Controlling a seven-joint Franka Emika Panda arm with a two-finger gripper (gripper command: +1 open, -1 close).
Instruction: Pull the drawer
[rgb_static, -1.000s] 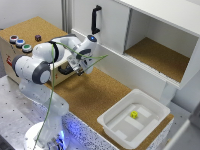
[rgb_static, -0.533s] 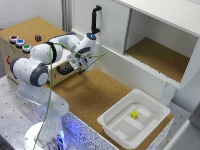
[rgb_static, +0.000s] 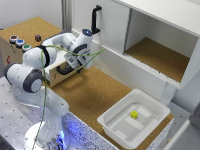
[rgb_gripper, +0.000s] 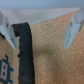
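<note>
The drawer (rgb_static: 59, 70) is a small light plywood front low on the wooden box (rgb_static: 11, 52), which carries coloured buttons (rgb_static: 20, 42) on top. Its short black handle (rgb_static: 65, 70) faces the cork floor. My gripper (rgb_static: 76, 63) hangs right at that front, at the exterior view's right of the handle. In the wrist view the handle (rgb_gripper: 24, 50) runs as a dark bar between my two pale fingers (rgb_gripper: 72, 29), much closer to one of them. My gripper (rgb_gripper: 39, 43) is open there and neither finger touches the handle. Plywood of the drawer (rgb_gripper: 7, 65) shows beside the handle.
A large white cabinet stands behind, its door bearing a tall black handle (rgb_static: 95, 17) and an open cork-floored compartment (rgb_static: 160, 52). A white tray (rgb_static: 118, 127) holding a small yellow object (rgb_static: 134, 114) sits at the front right. A green cable (rgb_static: 47, 85) loops over my arm.
The arm has shifted only slightly at the drawer front. The fingers stay open and the drawer looks unmoved.
</note>
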